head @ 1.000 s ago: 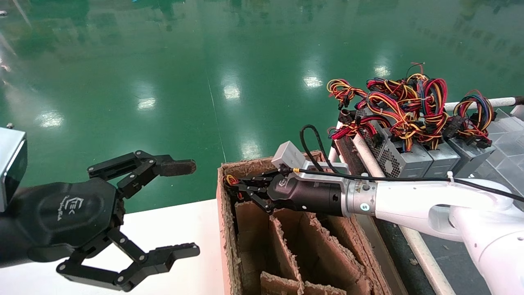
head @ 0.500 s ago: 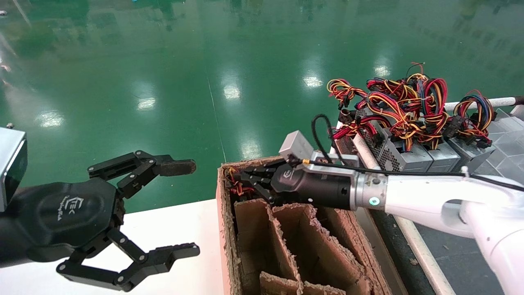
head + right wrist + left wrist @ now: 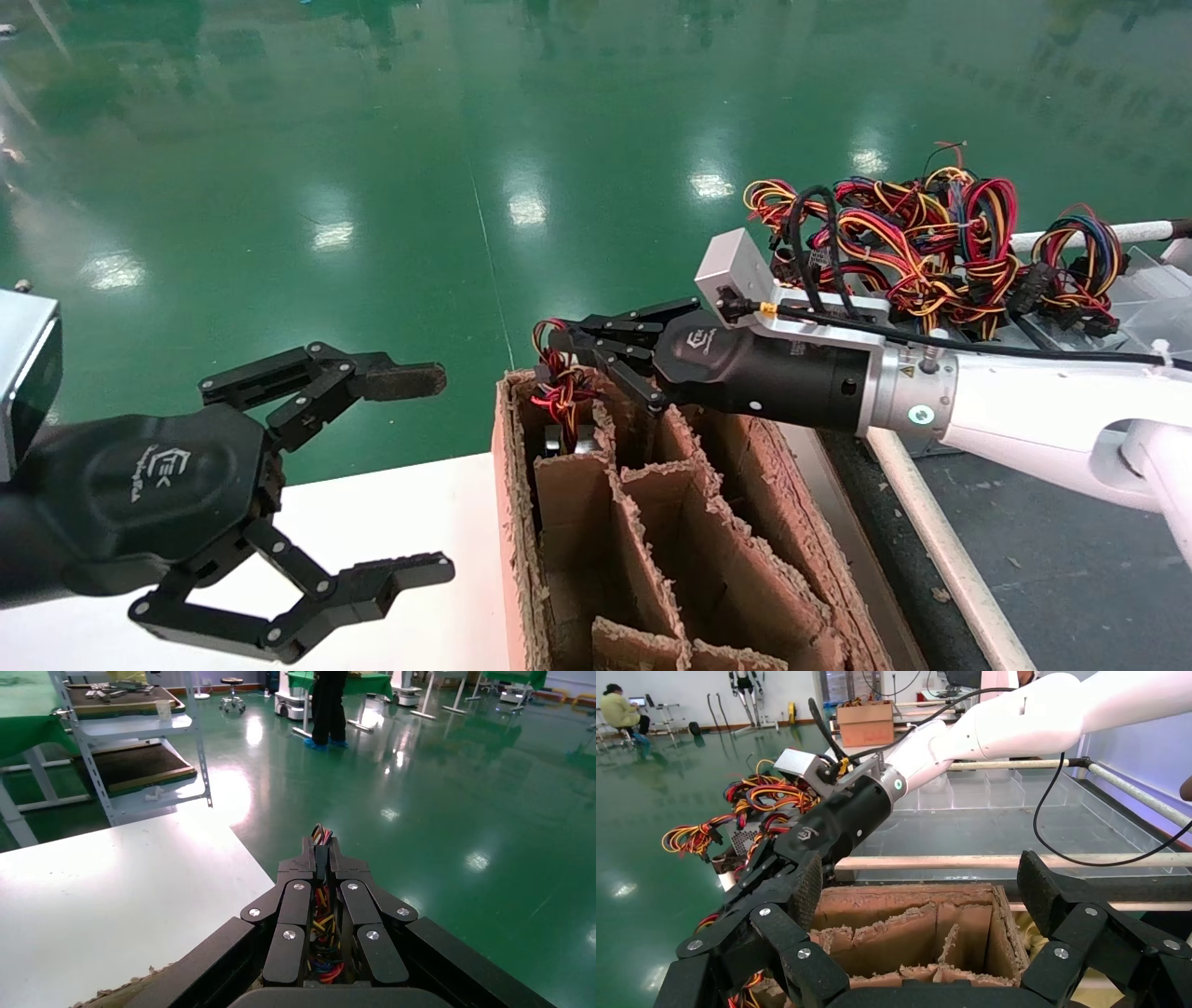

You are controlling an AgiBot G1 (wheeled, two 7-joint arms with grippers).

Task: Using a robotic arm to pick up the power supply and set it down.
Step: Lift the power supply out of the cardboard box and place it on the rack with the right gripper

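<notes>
My right gripper (image 3: pixel 559 337) hovers just above the far-left corner of the cardboard box (image 3: pixel 510 522) and is shut on the power supply's bundle of red, yellow and black wires (image 3: pixel 562 393). The wires hang down into the far-left compartment, where a bit of the power supply's grey body (image 3: pixel 571 438) shows among the dividers. In the right wrist view the wires (image 3: pixel 322 934) run between the closed fingers of the right gripper (image 3: pixel 322 855). My left gripper (image 3: pixel 419 475) is parked open over the white table (image 3: pixel 410 513), left of the box, holding nothing. It faces the box (image 3: pixel 905 910).
Several other grey power supplies with tangled coloured wires (image 3: pixel 931 242) sit on a rack at the back right, behind my right forearm. A white rail (image 3: pixel 941 559) runs along the box's right side. Torn cardboard dividers (image 3: pixel 652 550) split the box into compartments. Green floor lies beyond.
My right gripper has risen out of the box's far-left compartment and drawn back a little to the right, pulling the wire bundle up with it. The left arm has not moved.
</notes>
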